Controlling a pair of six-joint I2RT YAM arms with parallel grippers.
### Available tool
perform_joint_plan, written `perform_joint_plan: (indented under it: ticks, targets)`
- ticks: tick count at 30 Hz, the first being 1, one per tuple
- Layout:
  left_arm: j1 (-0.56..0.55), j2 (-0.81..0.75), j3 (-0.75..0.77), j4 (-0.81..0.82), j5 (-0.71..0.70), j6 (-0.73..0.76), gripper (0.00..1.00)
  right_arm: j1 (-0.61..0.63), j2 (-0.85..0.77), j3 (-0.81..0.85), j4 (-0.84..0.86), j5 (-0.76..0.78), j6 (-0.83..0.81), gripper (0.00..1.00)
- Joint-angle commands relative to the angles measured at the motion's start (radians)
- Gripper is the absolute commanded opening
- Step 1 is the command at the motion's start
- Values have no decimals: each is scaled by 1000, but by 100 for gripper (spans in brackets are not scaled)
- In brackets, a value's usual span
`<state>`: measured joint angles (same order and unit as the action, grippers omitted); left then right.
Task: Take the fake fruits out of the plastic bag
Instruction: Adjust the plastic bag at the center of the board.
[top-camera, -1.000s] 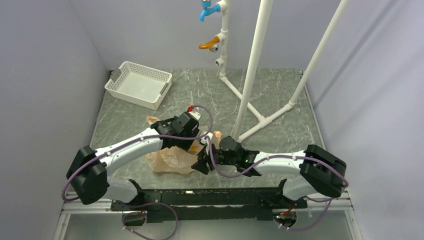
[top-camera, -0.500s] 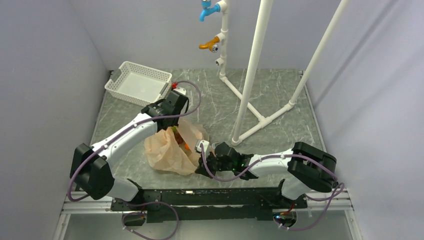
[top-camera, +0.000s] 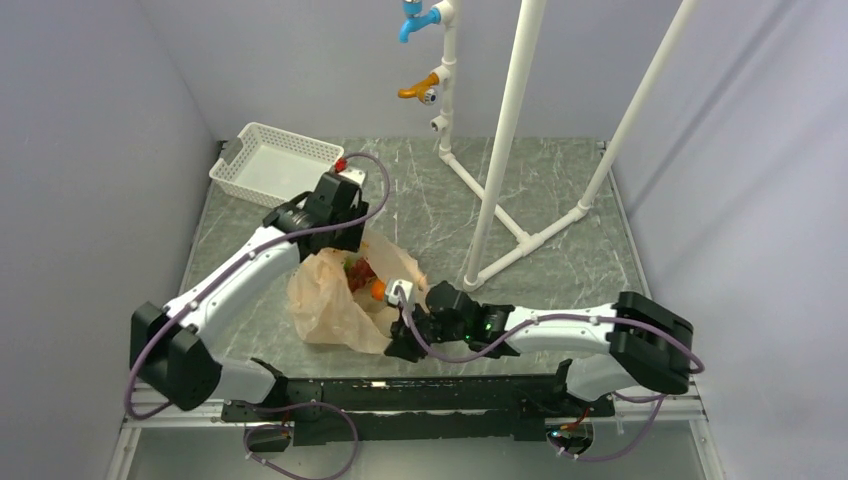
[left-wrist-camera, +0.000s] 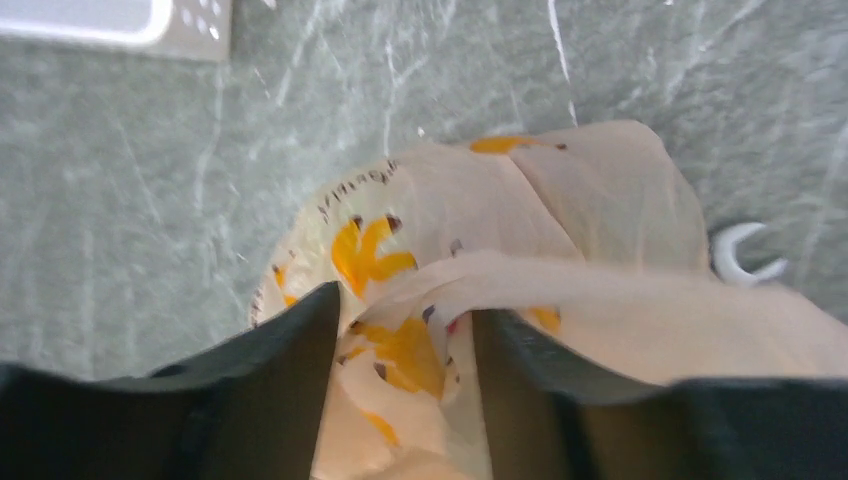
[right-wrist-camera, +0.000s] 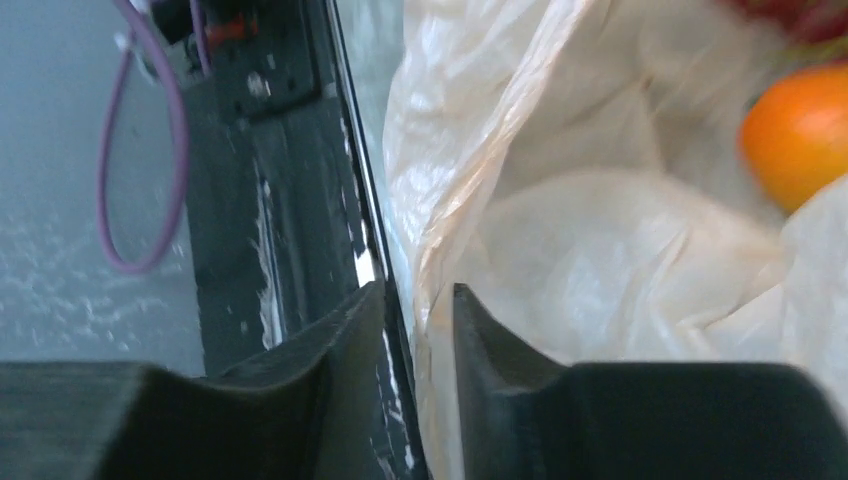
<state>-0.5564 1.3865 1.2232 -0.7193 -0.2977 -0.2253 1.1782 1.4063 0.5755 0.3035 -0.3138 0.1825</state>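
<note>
The plastic bag (top-camera: 325, 305) lies crumpled near the front of the table, its mouth pulled open. Inside the mouth I see a dark red-purple grape bunch (top-camera: 361, 273), an orange round fruit (top-camera: 378, 290) and a bit of green. My left gripper (top-camera: 335, 238) is half open around the bag's far edge; the printed film is bunched between its fingers (left-wrist-camera: 405, 335). My right gripper (top-camera: 396, 338) is slightly open around the bag's near edge (right-wrist-camera: 418, 300). The right wrist view shows the orange fruit (right-wrist-camera: 795, 135) inside the bag (right-wrist-camera: 600, 250).
A white mesh basket (top-camera: 278, 168) stands at the back left, just beyond the left gripper. A white pipe frame (top-camera: 500, 150) with blue and orange taps (top-camera: 418, 88) stands at the back right. A small white curved piece (left-wrist-camera: 745, 255) lies by the bag. The black mounting rail (right-wrist-camera: 290, 200) is beside the right gripper.
My left gripper has pulled the bag's far edge back and left toward the basket. My right gripper has drawn the near edge toward the front. The bag's mouth has opened and the fruits now show.
</note>
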Motion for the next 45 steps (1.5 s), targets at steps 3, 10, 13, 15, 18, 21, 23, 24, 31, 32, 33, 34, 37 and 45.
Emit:
perform_joint_plan:
  ticks: [3,10,13,15,18,21,23,24,31,32,33,34,37,45]
  targets:
    - [4,-254,-43,-36,156,-43,77,1,-111,148,18,117,21,57]
    - [3,-447,-16,-81,272,-80,94,-59,-79,214,60,169,64,67]
    - [3,-497,-67,-36,350,-111,77,-92,-53,234,73,178,96,43]
    - [3,-512,-140,38,413,-141,58,-95,-19,261,50,222,90,24]
    - [2,-473,-236,128,491,-175,37,-94,37,290,16,247,73,11]
    - [2,-415,-325,169,434,-184,25,-93,74,282,31,255,67,6]
    - [2,-384,-362,154,351,-199,20,-92,106,271,52,280,66,6]
    - [2,-379,-382,141,327,-204,20,-93,128,270,56,308,70,5]
    - [1,-332,-461,-4,212,-348,39,-89,162,233,-52,681,157,16]
    - [1,-357,-485,-8,190,-384,40,-85,141,202,-43,699,153,21]
    - [1,-392,-515,-9,171,-431,42,-82,121,178,-40,714,144,25]
    - [1,-437,-542,-15,145,-467,47,-79,104,161,-47,733,134,29]
    - [2,-540,-612,-19,114,-502,53,-75,79,150,-111,760,144,36]
    - [-173,-468,-593,-13,212,-526,57,-68,4,154,-141,538,119,68]
